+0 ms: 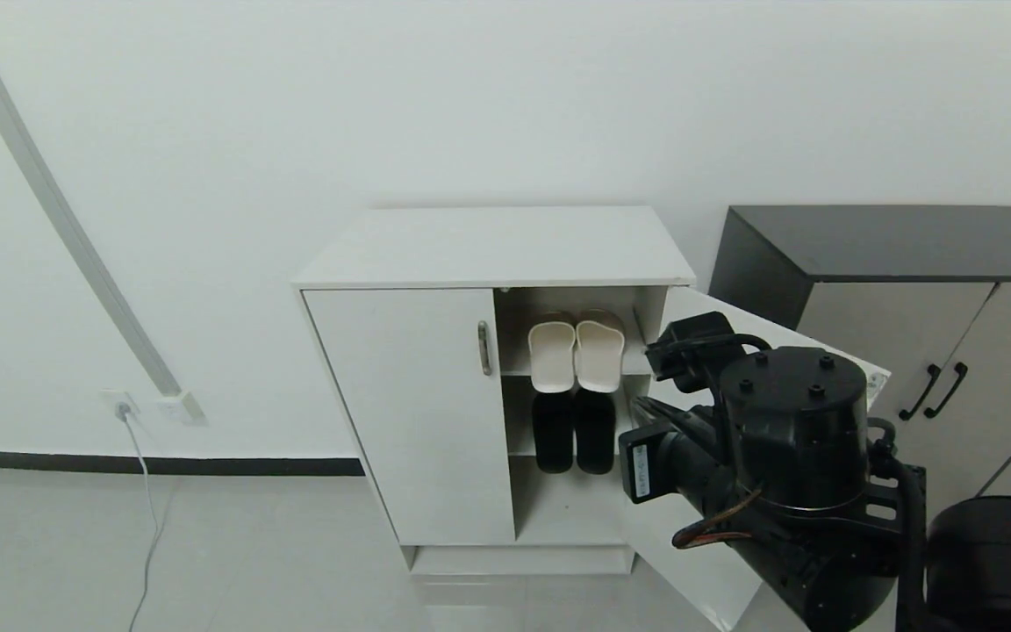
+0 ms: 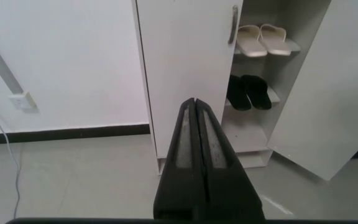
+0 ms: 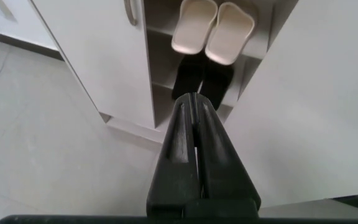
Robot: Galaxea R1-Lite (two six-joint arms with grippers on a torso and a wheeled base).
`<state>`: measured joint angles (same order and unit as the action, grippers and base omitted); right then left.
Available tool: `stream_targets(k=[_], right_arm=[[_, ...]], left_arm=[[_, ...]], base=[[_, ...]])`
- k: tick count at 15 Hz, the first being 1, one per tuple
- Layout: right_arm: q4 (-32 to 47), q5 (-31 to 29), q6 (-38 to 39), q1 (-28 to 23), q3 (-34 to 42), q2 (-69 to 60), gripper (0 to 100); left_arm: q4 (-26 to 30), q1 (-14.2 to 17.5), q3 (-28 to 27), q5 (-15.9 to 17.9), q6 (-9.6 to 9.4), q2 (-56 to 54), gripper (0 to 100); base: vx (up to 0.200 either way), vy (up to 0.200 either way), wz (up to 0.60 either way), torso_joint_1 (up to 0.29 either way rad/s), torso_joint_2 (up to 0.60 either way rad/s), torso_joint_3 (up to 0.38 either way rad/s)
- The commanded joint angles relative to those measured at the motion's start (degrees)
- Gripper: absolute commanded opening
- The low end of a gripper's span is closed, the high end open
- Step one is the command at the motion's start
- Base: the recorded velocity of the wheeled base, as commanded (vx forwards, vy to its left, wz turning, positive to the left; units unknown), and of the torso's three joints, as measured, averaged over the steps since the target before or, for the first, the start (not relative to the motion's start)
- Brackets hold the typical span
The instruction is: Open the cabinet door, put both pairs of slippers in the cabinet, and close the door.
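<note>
White slippers (image 1: 576, 354) on upper shelf, black slippers (image 1: 572, 432) on shelf below; both pairs inside cabinet (image 1: 497, 246). Right door (image 3: 316, 112) stands wide open, left door (image 1: 409, 412) closed. Left end effector (image 2: 194, 102) and right end effector (image 3: 196, 96) both pinched closed, empty. Judged remaining: closing right door.

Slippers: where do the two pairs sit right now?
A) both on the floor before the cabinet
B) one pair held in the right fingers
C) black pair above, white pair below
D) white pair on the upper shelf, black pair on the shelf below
D: inside the cabinet, the white pair lies on the upper shelf and the black pair on the shelf below, with the right door open.
</note>
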<state>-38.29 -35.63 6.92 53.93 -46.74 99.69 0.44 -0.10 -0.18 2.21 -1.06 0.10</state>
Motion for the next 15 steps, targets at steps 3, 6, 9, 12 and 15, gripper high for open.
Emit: stream_targets(k=[3,6,9,12,15], right_arm=[[0.0,0.0,0.0,-0.2,0.2,-0.1,0],[0.0,0.3,-0.1,-0.8,0.5,0.0,0],[0.0,0.4,-0.2,-1.0,0.8,0.0,0],[0.0,0.6,-0.8,-1.2,1.0,0.1,0],[0.0,0.7,-0.7,-1.2,1.1,0.1,0]], left_arm=[[0.0,0.0,0.0,0.0,0.01,0.1,0],[0.0,0.0,0.0,0.0,0.01,0.1,0],[0.0,0.0,0.0,0.0,0.01,0.1,0],[0.0,0.0,0.0,0.0,0.01,0.1,0],[0.0,0.0,0.0,0.0,0.01,0.1,0]], base=[[0.000,0.000,0.00,0.227,-0.55,-0.321],[0.000,0.000,0.00,0.248,-0.59,-0.333],[0.000,0.000,0.00,0.201,-0.46,-0.246],[0.000,0.000,0.00,0.017,-0.03,-0.017],[0.000,0.000,0.00,0.000,0.00,0.000]])
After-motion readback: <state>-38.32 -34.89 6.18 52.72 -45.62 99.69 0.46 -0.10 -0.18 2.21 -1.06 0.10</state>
